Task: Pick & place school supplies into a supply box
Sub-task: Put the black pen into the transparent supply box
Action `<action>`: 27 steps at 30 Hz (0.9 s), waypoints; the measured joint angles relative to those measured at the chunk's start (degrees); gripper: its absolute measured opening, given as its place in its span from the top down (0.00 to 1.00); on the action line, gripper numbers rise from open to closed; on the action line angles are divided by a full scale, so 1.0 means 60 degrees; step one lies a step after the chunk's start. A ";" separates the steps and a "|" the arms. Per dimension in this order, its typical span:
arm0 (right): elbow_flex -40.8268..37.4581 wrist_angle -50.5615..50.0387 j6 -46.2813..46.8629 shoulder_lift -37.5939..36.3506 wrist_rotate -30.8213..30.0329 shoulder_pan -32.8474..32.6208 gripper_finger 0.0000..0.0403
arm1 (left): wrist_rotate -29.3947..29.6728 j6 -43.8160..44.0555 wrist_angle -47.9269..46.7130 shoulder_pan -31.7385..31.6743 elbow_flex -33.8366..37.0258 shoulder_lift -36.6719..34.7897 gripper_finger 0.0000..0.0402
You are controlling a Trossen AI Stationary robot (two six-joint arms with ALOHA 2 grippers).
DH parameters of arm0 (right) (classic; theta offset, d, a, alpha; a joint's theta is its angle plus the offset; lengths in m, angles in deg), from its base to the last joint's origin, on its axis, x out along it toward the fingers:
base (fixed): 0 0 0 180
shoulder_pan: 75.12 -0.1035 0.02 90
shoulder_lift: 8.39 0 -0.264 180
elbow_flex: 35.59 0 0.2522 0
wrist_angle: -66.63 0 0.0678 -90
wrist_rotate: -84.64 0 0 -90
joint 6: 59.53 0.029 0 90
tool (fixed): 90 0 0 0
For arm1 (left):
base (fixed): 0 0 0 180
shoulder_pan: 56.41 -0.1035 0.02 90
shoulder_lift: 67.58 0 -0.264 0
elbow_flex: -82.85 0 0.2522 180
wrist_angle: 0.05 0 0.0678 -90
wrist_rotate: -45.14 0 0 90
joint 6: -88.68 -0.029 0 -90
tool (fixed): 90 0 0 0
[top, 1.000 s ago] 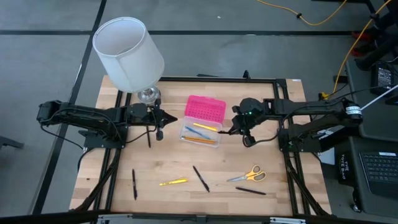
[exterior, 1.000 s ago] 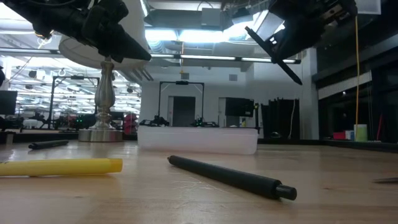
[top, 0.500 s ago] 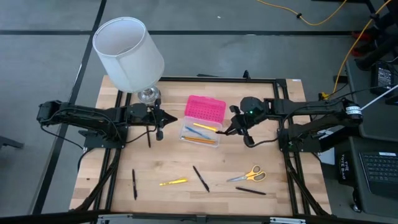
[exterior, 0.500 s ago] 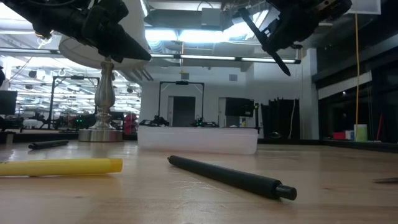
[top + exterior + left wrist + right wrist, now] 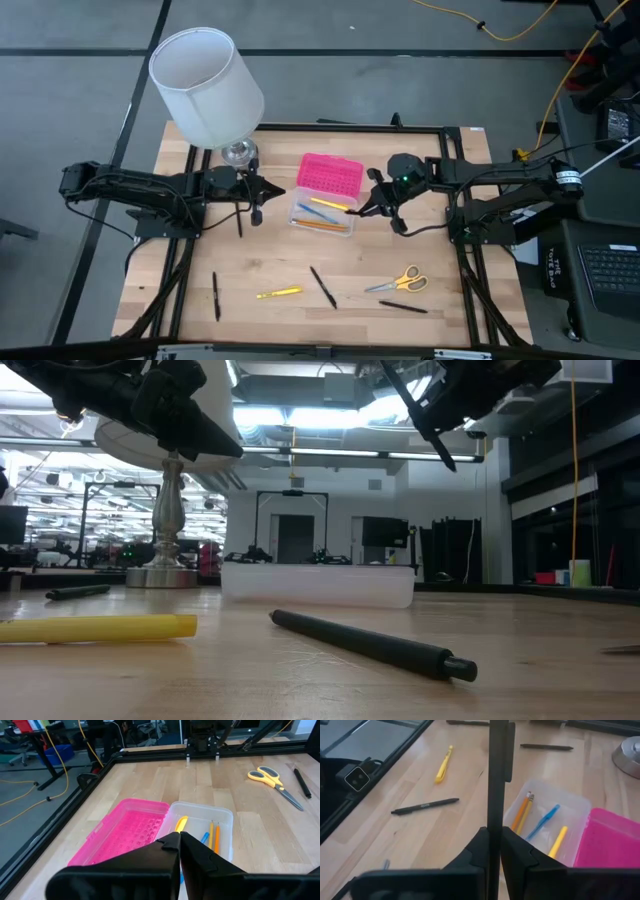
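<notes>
nearest the table's front edge lie a short black pen (image 5: pixel 403 307), the small yellow-handled scissors (image 5: pixel 398 281), a slim yellow pen (image 5: pixel 278 293), a long black pen (image 5: pixel 323 286) lying at a slant, and another black pen (image 5: pixel 216 295) toward the left side, all flat on the pale wooden table (image 5: pixel 470 300) and apart from one another.

farther back, near the middle of the table, sits the open supply box: its clear translucent plastic base (image 5: pixel 322 216) holds two orange pencils, a blue pen and a yellow pen, and the bright pink dotted lid (image 5: pixel 330 175) lies folded open on the far side of the base, joined to it.

just right of the base, the right gripper (image 5: pixel 371 205) hangs above the table with its jaws pinching a thin black pen (image 5: pixel 495 780), which sticks out forward between the fingers toward the box.

left of the box, the left gripper (image 5: pixel 278 192) waits above the table, jaws pressed together with nothing between them.

behind it stands a lamp with a silver metal foot (image 5: pixel 238 152) and a white cylindrical shade (image 5: pixel 207 85).
</notes>
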 joint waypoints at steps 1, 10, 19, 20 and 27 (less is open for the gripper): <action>0.0000 0.0069 0.0005 0.0023 0.0000 0.0000 0.92 | 0.0000 0.0002 -0.0004 -0.0002 0.0000 0.0000 0.99; 0.0000 0.1500 0.0969 0.0990 -0.0549 0.0000 0.91 | 0.0000 0.0000 0.0000 -0.0002 0.0000 0.0000 0.99; 0.0661 0.1858 0.2108 0.2585 -0.0579 0.0066 0.91 | 0.0000 0.0002 -0.0002 -0.0002 0.0000 0.0000 0.99; 0.0930 0.1635 0.2106 0.2765 -0.0583 0.0066 0.91 | 0.0000 -0.0001 0.0000 -0.0002 0.0000 0.0000 0.99; 0.3517 -0.1298 0.2013 0.4436 -0.1550 0.0060 0.90 | 0.0000 0.0002 0.0000 -0.0001 0.0000 0.0000 1.00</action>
